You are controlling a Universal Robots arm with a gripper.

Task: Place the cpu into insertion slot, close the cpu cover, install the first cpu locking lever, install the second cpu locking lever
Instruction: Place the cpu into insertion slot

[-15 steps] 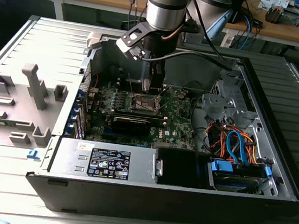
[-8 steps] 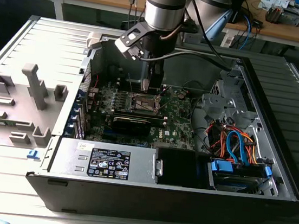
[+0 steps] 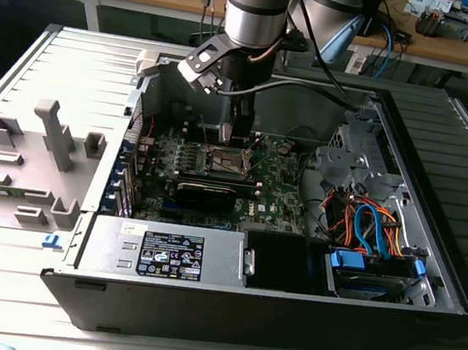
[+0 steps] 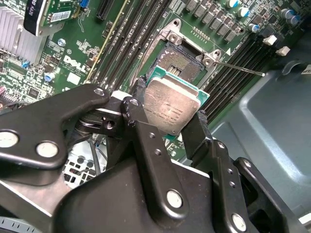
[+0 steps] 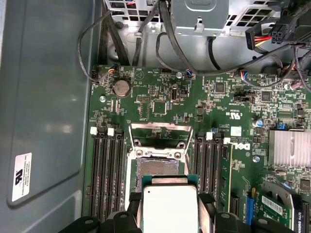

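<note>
My gripper (image 4: 171,110) is shut on the cpu (image 4: 171,99), a thin square chip with a silvery-grey top, pinched by two opposite edges. In the first wrist view the cpu (image 5: 170,208) hangs level just above the insertion slot (image 5: 156,167) and hides part of it. The insertion slot (image 4: 182,59) is a dark square socket lying bare on the green board. The cpu cover (image 5: 160,132), a silver frame, is swung open on the far side of the socket. A thin locking lever (image 4: 239,68) sticks out free. In the exterior view the gripper (image 3: 235,141) is low over the socket (image 3: 225,162).
Black memory slots (image 5: 107,170) flank the socket on both sides. A round coin battery (image 5: 121,88) and a finned heatsink (image 5: 290,148) sit on the board. Cables (image 3: 364,225) and a drive (image 3: 373,273) fill the case at the exterior view's right; a power supply (image 3: 169,252) lies in front.
</note>
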